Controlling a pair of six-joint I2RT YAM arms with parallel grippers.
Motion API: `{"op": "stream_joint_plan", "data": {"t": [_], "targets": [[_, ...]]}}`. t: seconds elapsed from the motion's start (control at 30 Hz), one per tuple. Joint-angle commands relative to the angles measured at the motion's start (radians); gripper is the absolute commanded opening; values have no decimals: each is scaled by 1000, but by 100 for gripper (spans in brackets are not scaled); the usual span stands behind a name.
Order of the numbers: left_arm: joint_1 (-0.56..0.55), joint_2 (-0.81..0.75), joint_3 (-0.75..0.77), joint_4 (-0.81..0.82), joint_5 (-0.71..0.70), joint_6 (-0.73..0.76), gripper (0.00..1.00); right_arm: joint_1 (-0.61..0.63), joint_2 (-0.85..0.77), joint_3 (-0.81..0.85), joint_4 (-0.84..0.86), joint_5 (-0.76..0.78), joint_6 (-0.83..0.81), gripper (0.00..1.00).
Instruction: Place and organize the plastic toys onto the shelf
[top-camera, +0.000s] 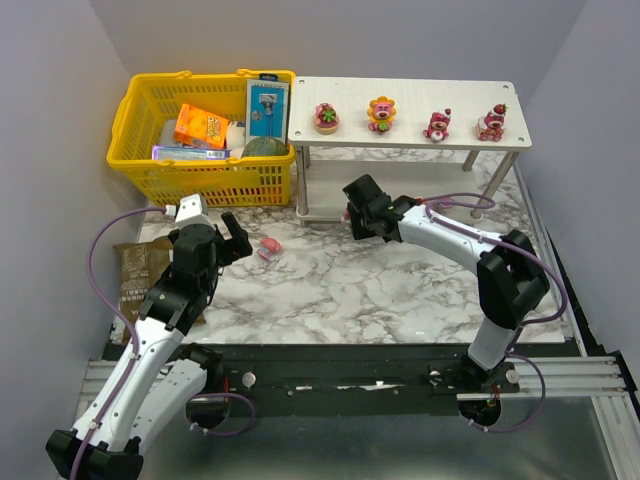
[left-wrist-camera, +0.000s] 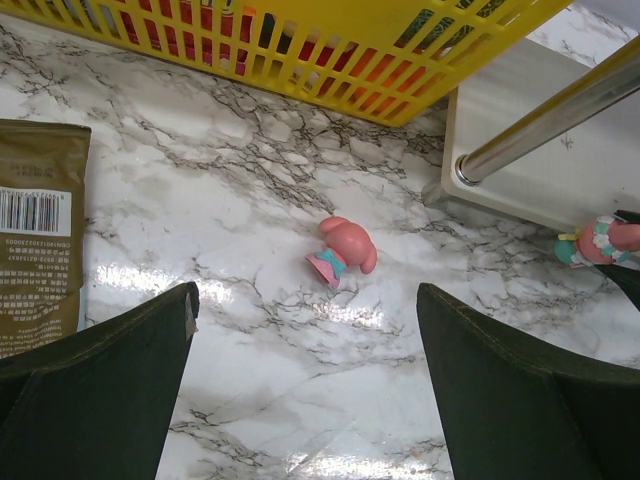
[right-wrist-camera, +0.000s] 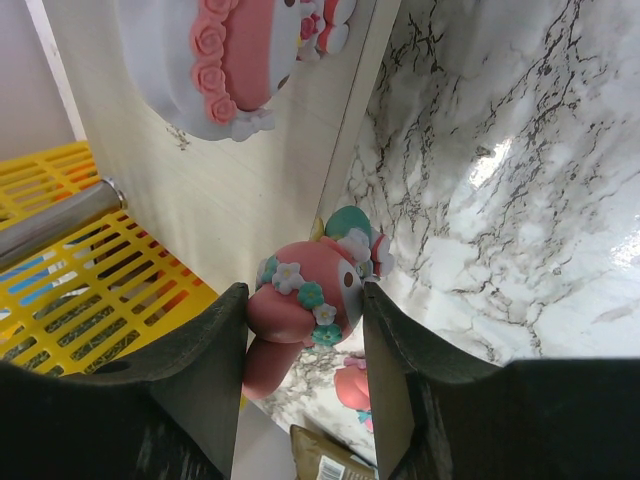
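Leftward, basket (top-camera: 190, 77) perhaps against shelf (top-camera: 410, 127)

The left arm (top-camera: 150, 330) reaches up the left side of the frame, and the left gripper (top-camera: 236, 236) is angled right with its jaws spread wide, holding nothing. The right arm (top-camera: 450, 235) bends at the elbow and stretches left toward the centre, and the right gripper (top-camera: 350, 212) is clamped on a pink toy (right-wrist-camera: 300, 315).

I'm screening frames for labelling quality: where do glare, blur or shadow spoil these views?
Left wrist: white glare patches on the marble tabletop near the fallen pink toy; right wrist: strong glare on the marble, held flower-crowned figurine fairly sharp; top external: even light, mild shadow beneath the shelf.
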Motion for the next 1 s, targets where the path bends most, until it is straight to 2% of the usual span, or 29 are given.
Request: {"op": "stream_joint_plan", "data": {"t": [0.0,0.27,0.53,0.97], "targets": [[-5,1,3,3,-6,5,99,-15,-43,7,69,68,34,34],[-5,-2,2,2,-11,5,99,-17,-76,-8,72,15,14,33],[-5,2,5,2,-2,5,99,-21,-53,5,75,64,40,33],[-5,14,2,8,14,8,99,-21,55,151,-107,127,128,39]]}}
